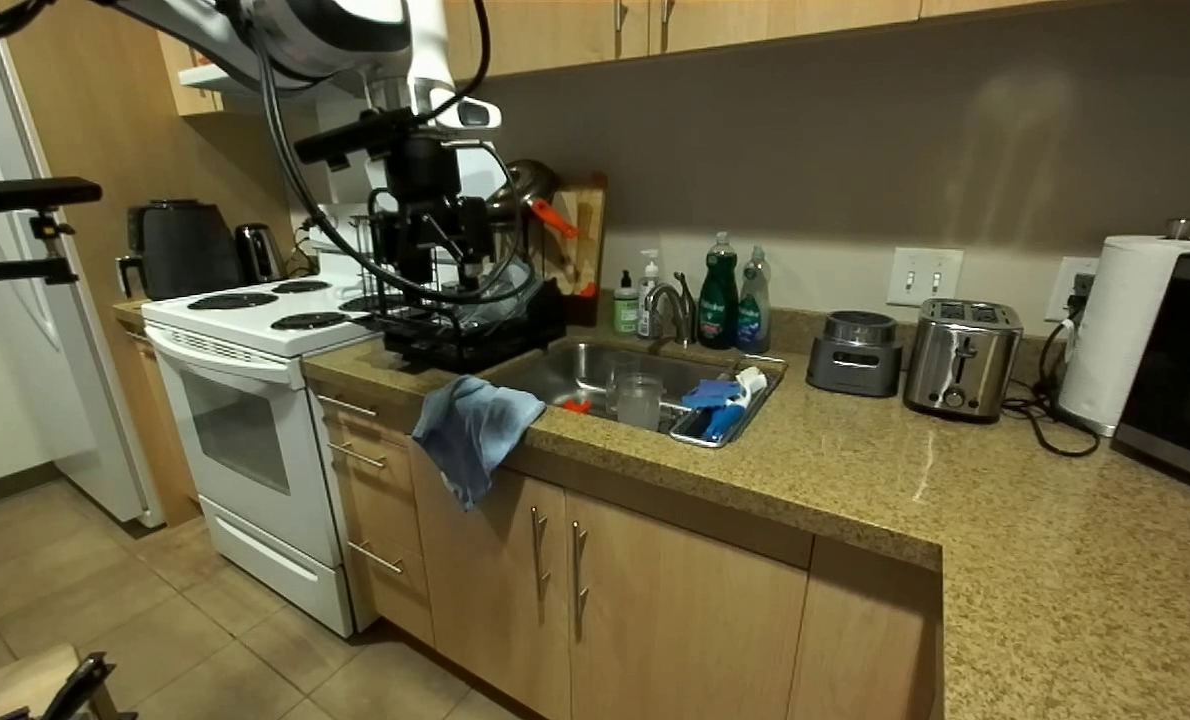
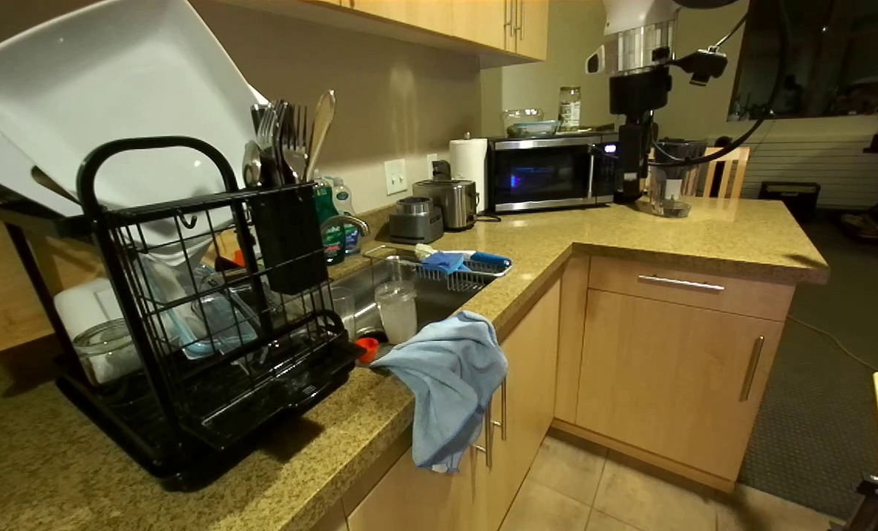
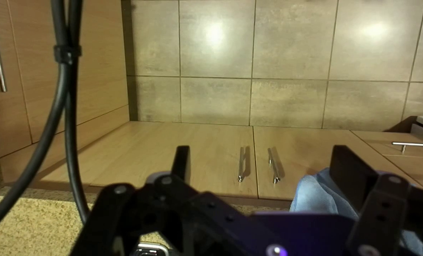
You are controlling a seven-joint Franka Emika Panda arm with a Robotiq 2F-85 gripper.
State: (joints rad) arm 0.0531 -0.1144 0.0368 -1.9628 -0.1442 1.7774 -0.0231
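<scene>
One blue cloth (image 2: 450, 394) hangs over the counter edge (image 1: 755, 502), long axis pointing down; the hand (image 3: 263, 165) is spread wide.

I had dim, yellowish light, glare whitening floor tiles (image 3: 286, 57) at twelve and two o'clock in the wrist view, and pale streaks on the wall (image 1: 785, 170) at two in an exterior view.

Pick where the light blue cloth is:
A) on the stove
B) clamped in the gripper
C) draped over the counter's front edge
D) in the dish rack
C: in both exterior views the light blue cloth hangs over the front edge of the counter, and the wrist view shows the gripper open and empty.
</scene>
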